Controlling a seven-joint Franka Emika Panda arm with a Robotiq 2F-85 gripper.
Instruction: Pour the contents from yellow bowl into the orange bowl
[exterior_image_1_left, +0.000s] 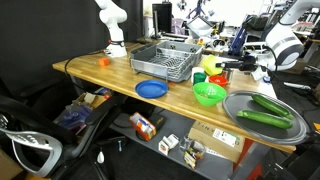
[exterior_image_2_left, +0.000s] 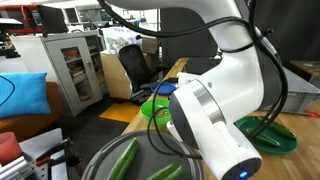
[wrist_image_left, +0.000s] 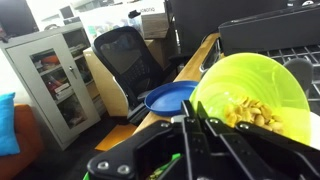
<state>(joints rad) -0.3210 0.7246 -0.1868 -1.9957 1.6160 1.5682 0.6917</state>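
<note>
My gripper (wrist_image_left: 193, 108) is shut on the near rim of the yellow bowl (wrist_image_left: 255, 72), which fills the right of the wrist view. Pale yellow pieces (wrist_image_left: 250, 112) lie inside it. In an exterior view the yellow bowl (exterior_image_1_left: 210, 65) hangs in the gripper (exterior_image_1_left: 221, 68) above the table, right of the dish rack. The orange bowl (exterior_image_1_left: 218, 79) stands on the table just below and in front of it. The orange bowl is hidden in the wrist view. In an exterior view only a bit of the yellow bowl (exterior_image_2_left: 165, 88) shows behind the arm.
A blue plate (exterior_image_1_left: 151, 89) lies at the table's front edge and also shows in the wrist view (wrist_image_left: 168, 97). A green bowl (exterior_image_1_left: 208, 95) stands beside a grey tray (exterior_image_1_left: 235, 103) with cucumbers. A dish rack (exterior_image_1_left: 165, 61) stands at the back. A tiny orange lump (exterior_image_1_left: 103, 61) lies far left.
</note>
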